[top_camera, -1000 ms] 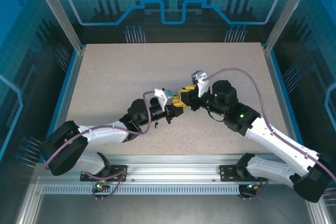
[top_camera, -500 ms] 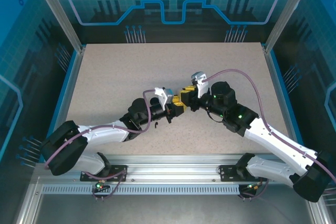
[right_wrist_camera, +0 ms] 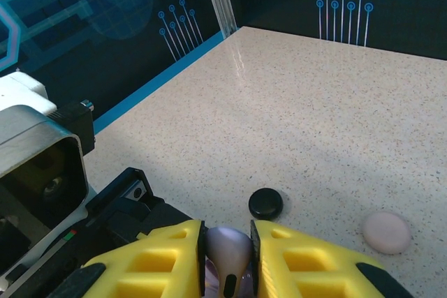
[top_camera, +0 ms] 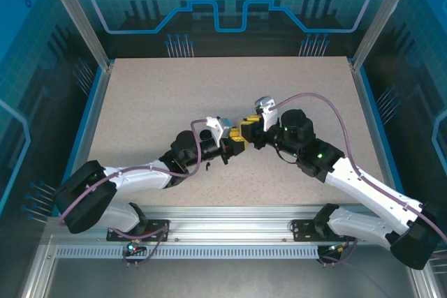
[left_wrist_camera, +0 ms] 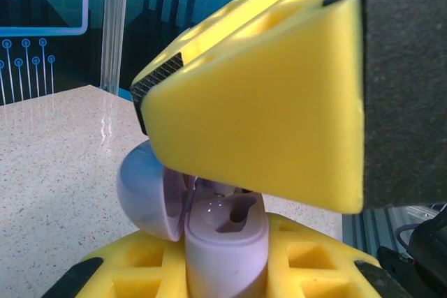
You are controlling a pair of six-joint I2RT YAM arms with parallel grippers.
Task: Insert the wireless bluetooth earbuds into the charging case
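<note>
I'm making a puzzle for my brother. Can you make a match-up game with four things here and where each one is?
Things:
1 lilac case
2 lilac earbud
3 black case
4 pink case

Places:
A on the table, far right in the right wrist view
B pinched in the right gripper
C open, held in the left gripper
D on the table, straight ahead of the right gripper

Pairs: 1-C, 2-B, 3-D, 4-A
</note>
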